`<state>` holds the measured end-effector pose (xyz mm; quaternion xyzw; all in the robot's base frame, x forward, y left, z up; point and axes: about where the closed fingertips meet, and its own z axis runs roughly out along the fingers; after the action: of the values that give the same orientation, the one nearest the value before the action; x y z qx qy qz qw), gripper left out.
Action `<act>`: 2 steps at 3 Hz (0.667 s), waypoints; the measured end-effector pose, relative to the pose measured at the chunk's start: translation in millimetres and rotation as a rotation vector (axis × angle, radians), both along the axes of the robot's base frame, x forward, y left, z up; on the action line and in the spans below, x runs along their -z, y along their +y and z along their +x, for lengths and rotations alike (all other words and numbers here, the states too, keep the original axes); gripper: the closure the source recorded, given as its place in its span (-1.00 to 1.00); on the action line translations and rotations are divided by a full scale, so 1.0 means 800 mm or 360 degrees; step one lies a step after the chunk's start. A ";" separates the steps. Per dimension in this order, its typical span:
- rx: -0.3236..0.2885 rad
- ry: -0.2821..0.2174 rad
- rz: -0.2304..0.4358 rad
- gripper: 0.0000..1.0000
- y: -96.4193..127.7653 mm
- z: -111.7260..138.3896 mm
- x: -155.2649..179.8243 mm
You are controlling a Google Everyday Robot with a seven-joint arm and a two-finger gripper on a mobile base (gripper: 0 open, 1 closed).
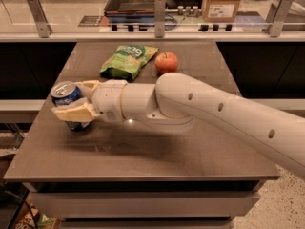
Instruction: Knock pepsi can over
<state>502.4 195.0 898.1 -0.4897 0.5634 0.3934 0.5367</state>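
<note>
The pepsi can (65, 94), dark blue with a silver top, stands near the left edge of the dark table (143, 151), leaning slightly. My gripper (70, 100) reaches in from the right on a thick white arm and straddles the can. One tan finger (74, 112) lies across the can's front and the other (88, 85) sits behind it. The gripper is shut on the can, whose lower part is partly hidden by the front finger.
A green snack bag (127, 60) and a red apple (167, 62) lie at the back of the table. A railing with metal posts (159, 14) and a counter with boxes stand behind. The table's left edge is close to the can.
</note>
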 end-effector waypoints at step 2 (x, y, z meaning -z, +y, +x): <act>0.0079 -0.0004 -0.0245 1.00 -0.034 0.032 -0.020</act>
<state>528.2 168.2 913.8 -0.5158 0.6033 0.3350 0.5077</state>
